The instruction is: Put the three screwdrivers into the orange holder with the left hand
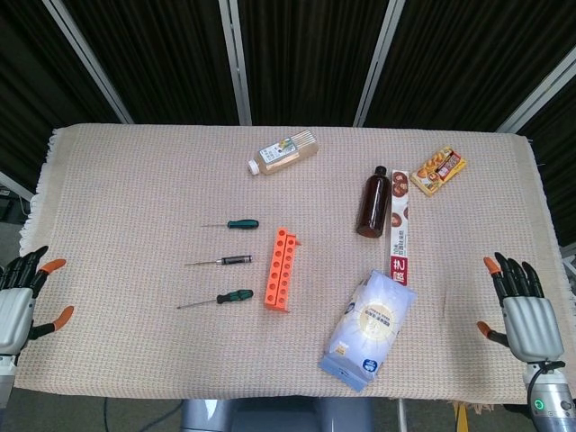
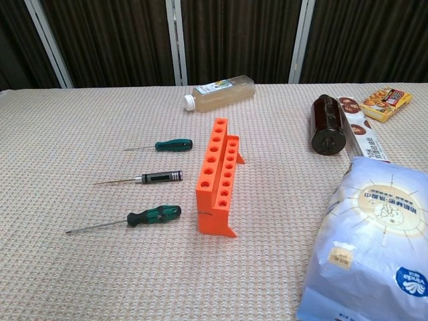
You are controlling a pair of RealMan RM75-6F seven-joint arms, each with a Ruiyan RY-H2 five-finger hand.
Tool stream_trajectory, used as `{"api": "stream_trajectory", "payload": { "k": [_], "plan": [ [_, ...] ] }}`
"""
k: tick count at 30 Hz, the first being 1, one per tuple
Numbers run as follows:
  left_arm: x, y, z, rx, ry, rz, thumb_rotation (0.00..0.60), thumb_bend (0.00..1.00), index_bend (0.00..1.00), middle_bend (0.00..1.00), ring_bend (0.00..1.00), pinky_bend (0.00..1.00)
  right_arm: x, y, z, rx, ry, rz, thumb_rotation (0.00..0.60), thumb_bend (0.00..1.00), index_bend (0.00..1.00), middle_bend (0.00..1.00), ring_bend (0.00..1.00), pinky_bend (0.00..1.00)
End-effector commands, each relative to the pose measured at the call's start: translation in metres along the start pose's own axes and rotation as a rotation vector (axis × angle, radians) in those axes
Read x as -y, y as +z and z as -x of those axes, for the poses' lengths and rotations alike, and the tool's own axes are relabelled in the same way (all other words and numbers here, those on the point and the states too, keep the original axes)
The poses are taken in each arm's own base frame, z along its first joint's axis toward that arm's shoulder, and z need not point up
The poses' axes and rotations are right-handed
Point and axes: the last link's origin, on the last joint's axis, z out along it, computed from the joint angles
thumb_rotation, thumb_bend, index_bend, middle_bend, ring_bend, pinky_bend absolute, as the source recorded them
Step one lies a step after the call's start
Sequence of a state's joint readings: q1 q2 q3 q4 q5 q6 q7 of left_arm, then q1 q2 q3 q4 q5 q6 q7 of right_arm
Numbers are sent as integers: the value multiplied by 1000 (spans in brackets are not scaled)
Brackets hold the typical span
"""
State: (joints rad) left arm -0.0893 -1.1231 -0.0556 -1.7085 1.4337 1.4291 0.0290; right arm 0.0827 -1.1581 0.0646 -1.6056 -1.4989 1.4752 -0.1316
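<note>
Three screwdrivers [image 1: 230,260] seen lying on table [image 1: 126,180] left of centre, just left of orange holder [image 1: 281,269], none inserted. Left hand [image 1: 18,306] held at lower left edge, fingers apart, nothing held. Right hand [image 1: 525,315] at lower right, fingers apart.
</note>
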Motion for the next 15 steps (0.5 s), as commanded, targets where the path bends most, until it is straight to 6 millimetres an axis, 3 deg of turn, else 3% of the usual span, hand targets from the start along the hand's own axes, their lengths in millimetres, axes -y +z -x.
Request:
{"api": "stream_trajectory", "payload": {
  "k": [1,5,9,15],
  "plan": [
    [-3,4,1,14,1,14,600,258,225,24,0,0,-2,-2,0,-1,3,9,600,0,0,0,0,0],
    [-7,15,6,60,10,32,600,268,234,30,0,0,-4,-2,0,-2,2,13,600,0,0,0,0,0],
    [-17,27,9,97,47,69,600,403,261,35,0,0,-6,-2,1,3,9,16,600,0,0,0,0,0],
    [-40,44,8,126,98,160,600,404,326,38,0,0,-7,-2,0,-7,14,3,600,0,0,0,0,0]
  ]
}}
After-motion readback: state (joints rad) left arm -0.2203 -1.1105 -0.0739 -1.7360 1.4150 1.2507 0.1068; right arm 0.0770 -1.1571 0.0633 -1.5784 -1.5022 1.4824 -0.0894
